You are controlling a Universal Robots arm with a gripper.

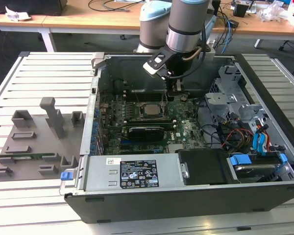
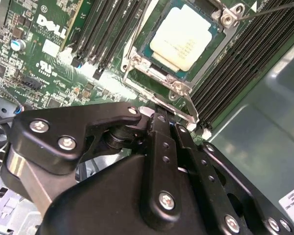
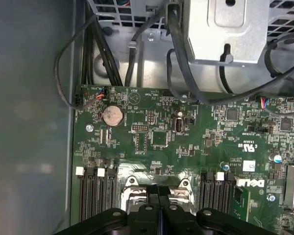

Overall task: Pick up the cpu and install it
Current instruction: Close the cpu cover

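Observation:
The cpu (image 1: 149, 108) (image 2: 186, 39), a small square chip with a pale silvery top, lies flat in its socket on the green motherboard (image 1: 186, 129) inside the open computer case (image 1: 186, 196). A metal frame (image 2: 135, 59) with screws borders it. My gripper (image 1: 175, 93) (image 2: 162, 122) (image 3: 158, 193) hangs just above the board at the socket's edge, on the exterior view's right of the cpu. Its black fingers (image 3: 152, 196) are pressed together with nothing between them. A thin metal lever (image 2: 186, 105) runs along the socket edge right by the fingertips.
Black memory slots (image 2: 112, 29) flank the socket on both sides. A long black expansion card (image 1: 146, 131) lies in front of it. A drive cage (image 1: 235, 98) and cables (image 1: 235, 134) fill the case's right side. A grey parts fixture (image 1: 34, 142) sits on the slatted table.

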